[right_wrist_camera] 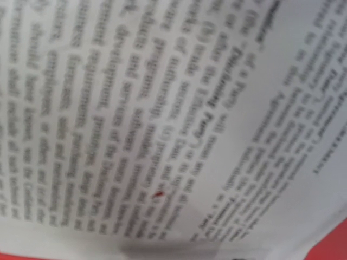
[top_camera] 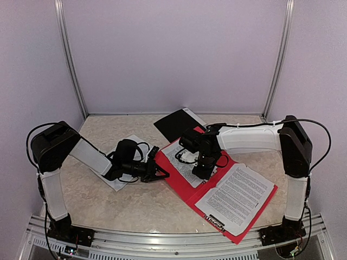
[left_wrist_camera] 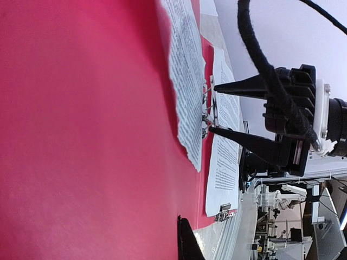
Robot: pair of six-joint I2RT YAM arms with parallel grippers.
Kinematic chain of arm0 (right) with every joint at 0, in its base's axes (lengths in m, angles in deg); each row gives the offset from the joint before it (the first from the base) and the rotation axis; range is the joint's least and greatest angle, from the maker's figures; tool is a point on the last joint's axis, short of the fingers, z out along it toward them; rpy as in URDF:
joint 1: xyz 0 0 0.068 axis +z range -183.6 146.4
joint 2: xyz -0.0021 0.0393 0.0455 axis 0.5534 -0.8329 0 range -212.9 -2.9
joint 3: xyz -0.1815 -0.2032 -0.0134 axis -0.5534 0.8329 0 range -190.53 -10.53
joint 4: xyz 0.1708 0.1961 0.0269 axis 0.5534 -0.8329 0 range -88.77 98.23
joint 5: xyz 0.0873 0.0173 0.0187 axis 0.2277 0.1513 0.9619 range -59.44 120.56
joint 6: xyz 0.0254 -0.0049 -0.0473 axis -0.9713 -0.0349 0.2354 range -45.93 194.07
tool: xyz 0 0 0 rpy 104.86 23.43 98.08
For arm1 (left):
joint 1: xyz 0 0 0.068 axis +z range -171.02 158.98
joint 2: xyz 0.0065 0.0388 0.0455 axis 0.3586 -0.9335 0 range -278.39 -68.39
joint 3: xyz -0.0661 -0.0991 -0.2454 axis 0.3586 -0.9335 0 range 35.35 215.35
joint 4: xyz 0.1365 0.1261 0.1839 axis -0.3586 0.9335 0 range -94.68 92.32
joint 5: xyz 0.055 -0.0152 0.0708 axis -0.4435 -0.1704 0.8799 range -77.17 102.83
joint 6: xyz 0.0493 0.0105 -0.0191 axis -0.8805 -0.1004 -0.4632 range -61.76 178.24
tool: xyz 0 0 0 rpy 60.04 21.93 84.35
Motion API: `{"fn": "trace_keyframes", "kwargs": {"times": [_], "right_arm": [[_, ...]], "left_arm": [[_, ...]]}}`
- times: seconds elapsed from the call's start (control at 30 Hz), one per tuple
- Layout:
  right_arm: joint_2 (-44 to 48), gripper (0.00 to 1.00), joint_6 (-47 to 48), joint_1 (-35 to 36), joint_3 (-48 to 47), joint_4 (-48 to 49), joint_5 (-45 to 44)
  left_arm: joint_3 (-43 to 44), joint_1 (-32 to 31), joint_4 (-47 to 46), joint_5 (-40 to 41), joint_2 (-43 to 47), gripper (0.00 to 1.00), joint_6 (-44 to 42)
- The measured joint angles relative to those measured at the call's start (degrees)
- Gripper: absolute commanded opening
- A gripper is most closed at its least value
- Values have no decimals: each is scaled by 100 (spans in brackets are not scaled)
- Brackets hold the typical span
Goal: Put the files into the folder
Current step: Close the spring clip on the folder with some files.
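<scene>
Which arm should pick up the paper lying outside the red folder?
Probably the left. The loose sheet lies right under the left arm, beside its shut jaws. The right arm reaches over the red folder, farther away.

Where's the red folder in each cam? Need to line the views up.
Top external: red folder lies open, centre-right of frame.
Left wrist: close up, its red surface fills the left half.
Right wrist: only red slivers along the bottom edge, clearest in the lower right corner.
Shared landmark: printed sheet on the folder, though whether it is the same sheet in each view is uncertain.
</scene>
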Motion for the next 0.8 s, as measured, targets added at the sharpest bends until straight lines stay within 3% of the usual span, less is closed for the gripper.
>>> {"fn": "trace_keyframes", "kwargs": {"times": [0.8], "right_arm": [[9,48,-20,-68,-2,20,46]], "left_arm": [[24,-42,656,271,282,0,-472]]}}
